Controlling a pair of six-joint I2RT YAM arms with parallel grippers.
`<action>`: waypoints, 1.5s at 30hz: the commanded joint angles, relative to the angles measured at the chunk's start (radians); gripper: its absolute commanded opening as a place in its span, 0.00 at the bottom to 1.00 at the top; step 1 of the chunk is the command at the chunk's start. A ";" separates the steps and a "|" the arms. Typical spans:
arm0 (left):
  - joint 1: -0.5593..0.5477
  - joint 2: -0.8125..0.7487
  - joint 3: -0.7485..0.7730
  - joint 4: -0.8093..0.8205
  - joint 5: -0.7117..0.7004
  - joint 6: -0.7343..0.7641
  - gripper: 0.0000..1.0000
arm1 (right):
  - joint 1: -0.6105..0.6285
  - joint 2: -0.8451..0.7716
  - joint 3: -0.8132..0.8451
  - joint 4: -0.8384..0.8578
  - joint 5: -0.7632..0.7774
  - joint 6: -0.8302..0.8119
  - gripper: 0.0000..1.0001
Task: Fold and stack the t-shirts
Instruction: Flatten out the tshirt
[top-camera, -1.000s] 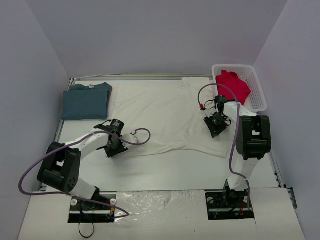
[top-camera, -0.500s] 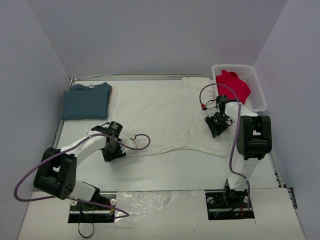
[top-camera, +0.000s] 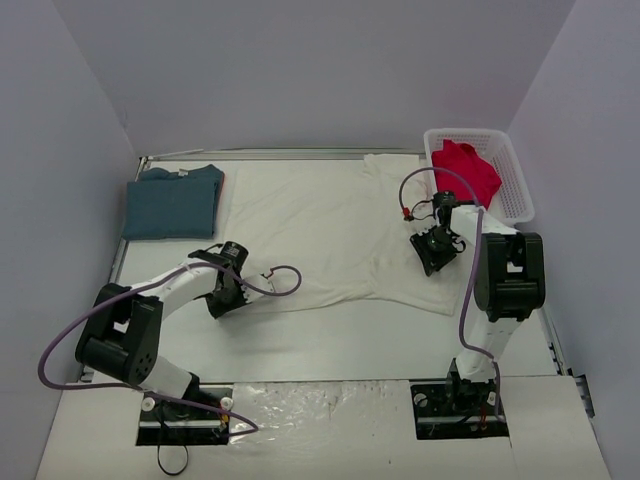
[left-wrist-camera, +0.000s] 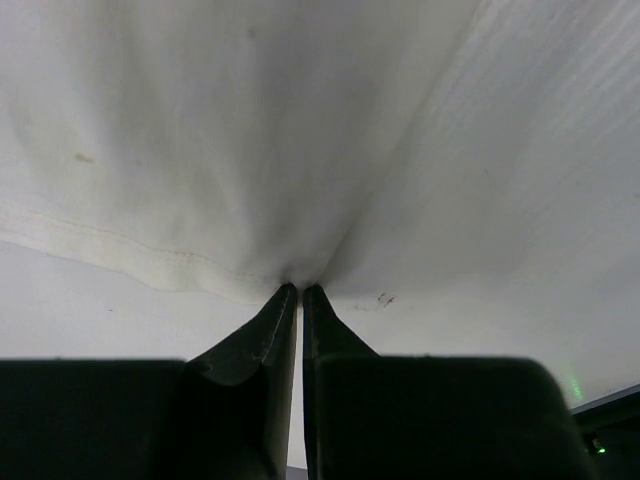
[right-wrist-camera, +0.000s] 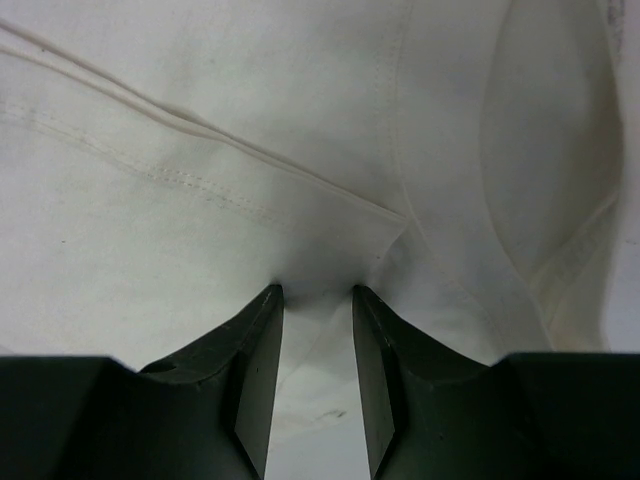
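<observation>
Cloth fills both wrist views: a large cream-white t-shirt (top-camera: 320, 225) lies spread over the table (top-camera: 330, 345), reaching away beyond both sets of jaws.

The left gripper (left-wrist-camera: 300, 290) has its jaws pressed together on the shirt's stitched hem. Fabric puckers to a point right at the tips, and the hem runs off to their left. The right gripper (right-wrist-camera: 315, 292) has its jaws partly apart, and wrinkles converge on the gap, but it is not yet clamped on the same shirt. A seamed fold crosses just ahead of its tips, with a sleeve-like flap further ahead and to their right.

A folded teal-blue t-shirt (top-camera: 172, 205) rests well beyond the left jaws, on their far left. A bright red t-shirt (top-camera: 467, 170) sits in a white basket (top-camera: 522, 200) just beyond the right jaws.

Likely risks:
- The left pinch holds only the hem's edge, so a quick lift could let it slip free.
- The right jaws may close on uneven layers, which could drag the fold crooked.
- Unmatched motion between the arms could stretch or twist the shirt.
- A wide swing on the right could knock the basket.
</observation>
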 joint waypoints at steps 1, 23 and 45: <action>-0.001 0.052 0.003 0.011 -0.009 -0.018 0.02 | -0.009 -0.043 -0.027 -0.050 0.010 -0.021 0.31; -0.001 -0.103 -0.048 0.039 -0.056 -0.044 0.02 | -0.075 -0.057 0.039 -0.095 -0.112 -0.052 0.30; -0.001 -0.162 -0.086 0.033 -0.056 -0.041 0.02 | -0.056 0.094 0.123 -0.072 -0.152 -0.035 0.29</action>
